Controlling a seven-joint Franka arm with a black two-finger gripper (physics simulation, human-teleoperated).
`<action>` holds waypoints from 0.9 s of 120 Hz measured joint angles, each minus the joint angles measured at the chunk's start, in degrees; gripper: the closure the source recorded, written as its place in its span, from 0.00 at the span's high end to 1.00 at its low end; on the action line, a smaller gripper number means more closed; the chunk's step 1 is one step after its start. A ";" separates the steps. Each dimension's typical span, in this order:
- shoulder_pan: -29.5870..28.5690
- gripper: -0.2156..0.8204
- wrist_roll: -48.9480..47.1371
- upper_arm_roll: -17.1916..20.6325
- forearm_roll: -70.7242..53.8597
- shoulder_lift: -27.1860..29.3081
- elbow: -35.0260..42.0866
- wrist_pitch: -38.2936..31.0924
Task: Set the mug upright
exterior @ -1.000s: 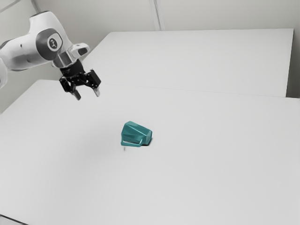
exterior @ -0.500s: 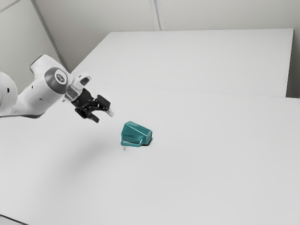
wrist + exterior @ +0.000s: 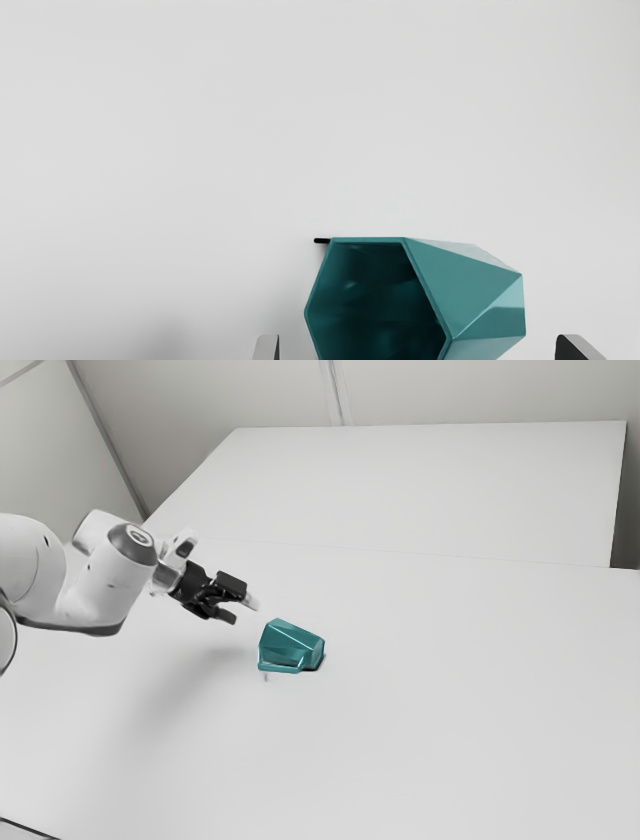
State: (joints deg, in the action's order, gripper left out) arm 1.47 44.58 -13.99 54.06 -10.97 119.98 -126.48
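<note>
Lying on its side, the mug [image 3: 290, 645] rests on the white table [image 3: 450, 710], teal in colour and faceted all round. Its wide end is toward the exterior view's left, its narrower end toward the exterior view's right. The wrist view gives its six-sided mouth [image 3: 375, 295], dark within, with the rim in clear outline.

The gripper [image 3: 241, 610] is found in a released condition, its two fingers [image 3: 266, 348] standing well apart from one another. It hangs above the table, near the mug and on the side toward the exterior view's left, its fingertips directed down and toward the mug. In the wrist view the mug appears between the two fingertips, with a gap between each of them and its walls.

The white arm [image 3: 115, 585] enters from the exterior view's left, bent at its joints. A soft shadow [image 3: 190, 690] falls on the table below it.

Also noted: a short dark bar [image 3: 321, 240] close by the mug's rim; its nature cannot be determined. Beyond the table is a further white surface [image 3: 430, 480], with a pale grey wall [image 3: 480, 390] behind that. The mug is on its side and remains to be stood upright.
</note>
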 joint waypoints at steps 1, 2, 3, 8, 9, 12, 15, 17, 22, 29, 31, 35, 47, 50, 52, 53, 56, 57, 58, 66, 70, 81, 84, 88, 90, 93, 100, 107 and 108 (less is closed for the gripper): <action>-0.03 0.79 0.23 -0.01 0.28 -0.05 -0.02 0.14; -0.06 0.79 0.47 -0.02 0.55 -0.09 -0.04 0.28; -0.09 0.79 0.69 -0.03 0.80 -0.17 -0.07 0.43; -0.29 0.79 1.59 -0.09 1.73 -0.74 -0.17 1.51; -0.33 0.79 1.75 -0.10 1.88 -0.85 -0.19 1.75; -0.45 0.79 2.21 -0.13 2.30 -1.16 -0.24 2.41; -0.53 0.79 2.61 -0.14 2.65 -1.48 -0.28 3.05; -0.55 0.79 2.85 -0.15 2.84 -1.63 -0.29 3.46; -0.58 0.79 3.34 -0.16 3.23 -2.11 -0.40 4.59; -0.57 0.79 3.84 -0.42 3.56 -3.12 -0.99 6.32; -0.56 0.79 3.92 -0.47 3.59 -3.31 -1.19 6.74; -0.51 0.79 4.08 -0.53 3.61 -3.67 -1.53 7.49; -0.02 0.79 4.52 -0.59 3.61 -4.34 -1.93 9.12; 0.08 0.79 4.62 -0.56 3.64 -4.49 -2.12 9.41; 0.14 0.79 4.67 -0.55 3.67 -4.59 -2.25 9.59; 0.17 0.79 4.70 -0.53 3.69 -4.63 -2.33 9.68; 0.31 0.79 4.77 -0.48 3.78 -4.78 -2.57 9.91; 0.37 0.79 4.79 -0.45 3.81 -4.83 -2.65 9.98; 0.44 0.79 4.81 -0.42 3.84 -4.88 -2.72 10.04; 1.02 0.79 4.96 -0.21 4.15 -5.22 -3.27 10.46; 1.26 0.79 5.00 -0.12 4.28 -5.40 -3.42 10.60; 1.96 0.79 5.08 0.04 4.92 -6.19 -3.88 10.76; 2.07 0.79 5.08 0.10 5.06 -6.48 -3.97 10.75; 2.21 0.79 5.08 0.15 5.30 -6.80 -4.03 10.72; 2.31 0.79 5.07 0.16 5.44 -6.97 -4.06 10.71; 2.44 0.79 5.07 0.19 5.64 -7.19 -4.08 10.69; 2.78 0.78 5.05 0.19 6.12 -7.53 -4.10 10.60; 2.88 0.74 5.04 0.19 6.46 -7.72 -4.11 10.50; 2.89 0.73 5.04 0.19 6.49 -7.73 -4.11 10.49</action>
State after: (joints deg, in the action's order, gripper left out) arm 4.36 49.62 -13.80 60.56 -18.70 115.86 -115.99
